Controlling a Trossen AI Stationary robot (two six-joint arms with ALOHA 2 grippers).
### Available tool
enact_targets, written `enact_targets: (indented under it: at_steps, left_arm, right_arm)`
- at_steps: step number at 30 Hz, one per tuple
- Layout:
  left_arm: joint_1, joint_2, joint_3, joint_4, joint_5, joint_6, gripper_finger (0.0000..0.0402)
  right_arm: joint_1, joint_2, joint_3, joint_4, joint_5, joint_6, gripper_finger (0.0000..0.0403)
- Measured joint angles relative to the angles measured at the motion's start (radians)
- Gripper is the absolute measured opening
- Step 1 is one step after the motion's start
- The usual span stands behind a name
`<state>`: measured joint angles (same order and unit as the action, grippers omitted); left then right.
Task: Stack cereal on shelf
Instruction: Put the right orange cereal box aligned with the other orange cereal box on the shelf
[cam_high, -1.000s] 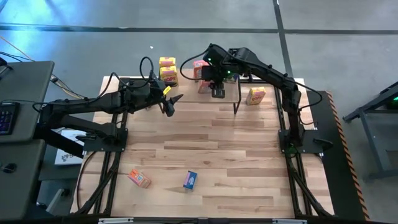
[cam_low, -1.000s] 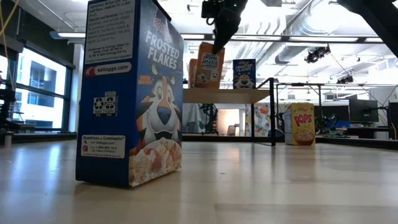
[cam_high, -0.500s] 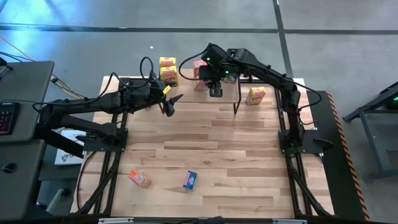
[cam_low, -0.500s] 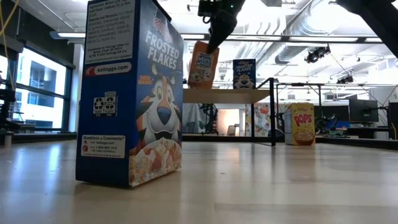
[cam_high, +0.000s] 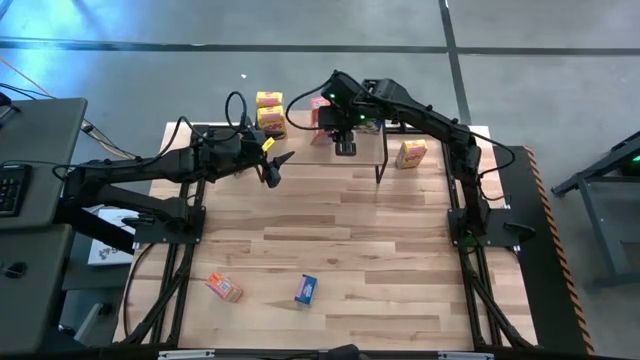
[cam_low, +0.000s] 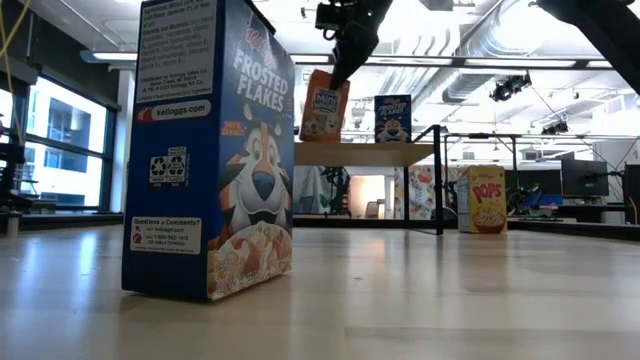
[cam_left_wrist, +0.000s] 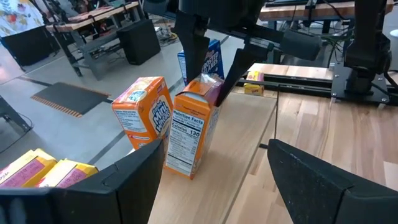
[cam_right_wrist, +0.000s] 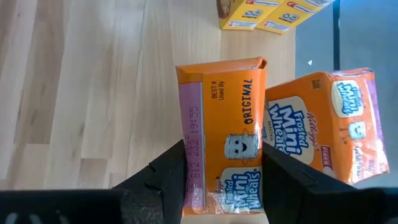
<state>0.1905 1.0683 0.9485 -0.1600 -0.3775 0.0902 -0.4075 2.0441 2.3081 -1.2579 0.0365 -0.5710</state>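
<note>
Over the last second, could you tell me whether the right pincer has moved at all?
Yes. In the high view the right pincer, shut on an orange cereal box, has shifted slightly to the left over the shelf.

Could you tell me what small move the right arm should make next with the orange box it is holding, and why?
Probably lower it a little and square it up before letting go. The right gripper is shut on the orange box, which hangs tilted with its bottom just above the shelf, close beside a second orange box. Released now, it might tip into that one.
</note>
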Motion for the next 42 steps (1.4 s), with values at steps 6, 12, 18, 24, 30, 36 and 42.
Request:
enact_targets:
  at_steps: [6, 12, 18, 24, 30, 36, 42]
  left_arm:
    - [0.000, 0.000, 0.000, -0.001, 0.000, 0.000, 0.0278]
    - [0.000, 0.000, 0.000, 0.000, 0.000, 0.000, 0.0278]
    - [0.000, 0.000, 0.000, -0.001, 0.000, 0.000, 0.0278]
    - [0.000, 0.000, 0.000, -0.001, 0.000, 0.000, 0.0278]
    - [0.000, 0.000, 0.000, -0.001, 0.000, 0.000, 0.0278]
    - [0.000, 0.000, 0.000, -0.001, 0.000, 0.000, 0.0278]
    - [0.000, 0.000, 0.000, -0.001, 0.000, 0.000, 0.0278]
  right_arm:
    - [-0.005, 0.000, 0.000, 0.000, 0.015, -0.001, 0.0158]
    - [-0.013, 0.011, 0.000, 0.001, 0.015, -0.001, 0.0158]
    - [-0.013, 0.013, 0.000, -0.001, 0.016, 0.002, 0.0158]
    - [-0.012, 0.013, 0.000, -0.001, 0.016, 0.002, 0.0158]
    - [-0.013, 0.013, 0.000, -0.001, 0.016, -0.005, 0.0158]
    - [-0.013, 0.013, 0.000, 0.002, 0.016, -0.005, 0.0158]
    - [-0.013, 0.013, 0.000, 0.006, 0.016, -0.005, 0.0159]
